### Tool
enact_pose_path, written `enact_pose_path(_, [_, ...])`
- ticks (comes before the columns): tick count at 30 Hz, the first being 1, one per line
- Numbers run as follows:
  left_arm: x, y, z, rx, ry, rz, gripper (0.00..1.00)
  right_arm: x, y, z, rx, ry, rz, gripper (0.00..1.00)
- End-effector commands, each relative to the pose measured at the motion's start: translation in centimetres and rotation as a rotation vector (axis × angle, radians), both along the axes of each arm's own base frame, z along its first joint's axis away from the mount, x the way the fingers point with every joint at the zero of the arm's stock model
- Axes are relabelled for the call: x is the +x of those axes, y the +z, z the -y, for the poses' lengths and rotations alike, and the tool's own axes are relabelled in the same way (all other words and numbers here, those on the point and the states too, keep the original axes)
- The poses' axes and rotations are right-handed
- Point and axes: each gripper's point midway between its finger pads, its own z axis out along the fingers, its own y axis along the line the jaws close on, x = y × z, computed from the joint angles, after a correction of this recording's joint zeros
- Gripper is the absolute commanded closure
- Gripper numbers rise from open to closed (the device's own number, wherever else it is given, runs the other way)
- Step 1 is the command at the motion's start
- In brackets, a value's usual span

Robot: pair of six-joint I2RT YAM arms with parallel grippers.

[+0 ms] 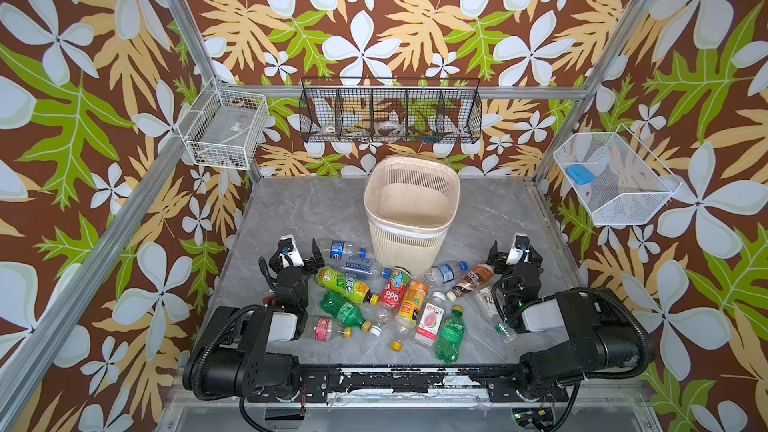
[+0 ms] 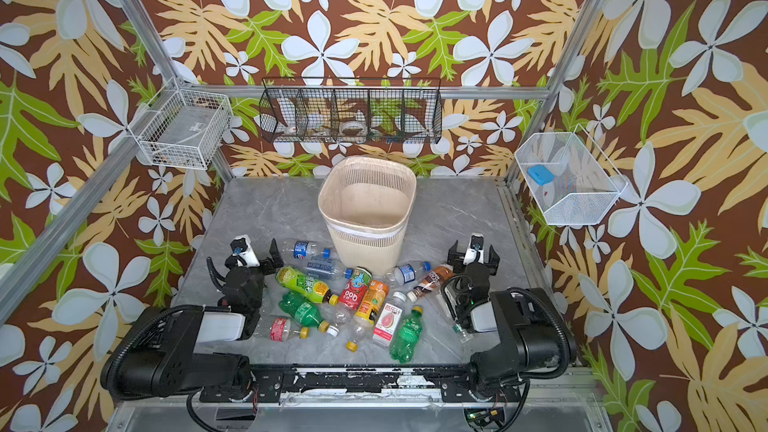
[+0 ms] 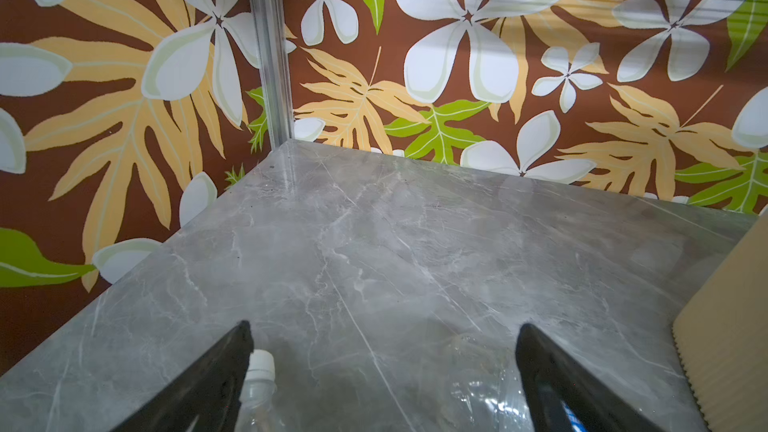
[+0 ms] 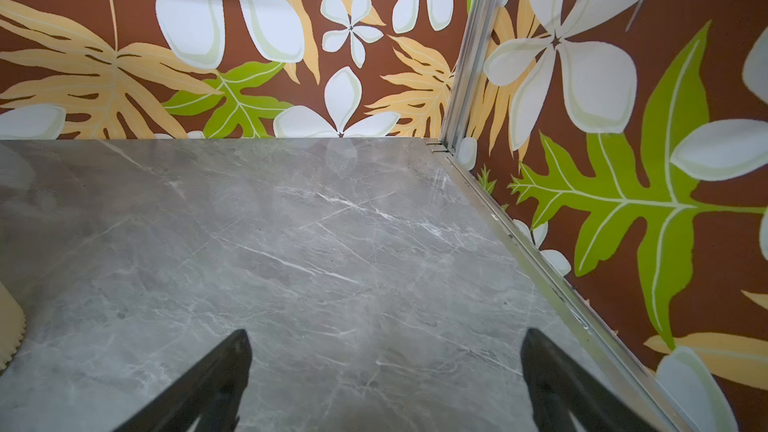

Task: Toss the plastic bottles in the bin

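Both top views: high up, looking down and forward over the whole worktop (image 1: 307, 209), near-identical coverage. Wrist views: low, close to worktop, each facing a rear corner; both catch the bin (image 3: 727, 326) edge.

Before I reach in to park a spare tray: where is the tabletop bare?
Bare tabletop lies left of the bin, back to the corner post, and right of it up to the side rail. Crowded: the plastic bottles fill the space in front of the bin, between the left hand and the right hand.
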Motion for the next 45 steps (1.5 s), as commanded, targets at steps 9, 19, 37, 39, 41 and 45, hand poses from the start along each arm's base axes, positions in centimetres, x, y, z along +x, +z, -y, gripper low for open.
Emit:
enact_pose_path(9, [0.2,1.0,0.0,0.003,0.001,0.036,0.00,0.0,0.2,0.0,0.002,-0.003,0.008,0.00])
enact_pose_path(19, [0.2,0.9,0.0,0.003,0.001,0.036,0.00,0.0,0.2,0.0,0.002,-0.002,0.009,0.00])
enact_pose_path(37, [0.7,2.1,-0.1,-0.002,-0.001,0.021,0.00,0.0,1.0,0.5,0.008,-0.027,0.022,0.00])
enact_pose_path(39, [1.6,4.4,-1.0,-0.036,0.065,-0.043,0.00,0.7,2.6,1.0,0.015,-0.065,-0.031,0.00])
enact_pose_path(41, [2.4,8.7,-1.3,-0.096,0.100,-0.060,0.00,1.7,6.4,1.6,0.088,-0.121,-0.039,0.00])
enact_pose_path(45, [0.9,14.4,-0.8,-0.185,0.070,-0.042,0.00,2.0,11.9,0.2,0.307,-0.073,-0.001,0.00])
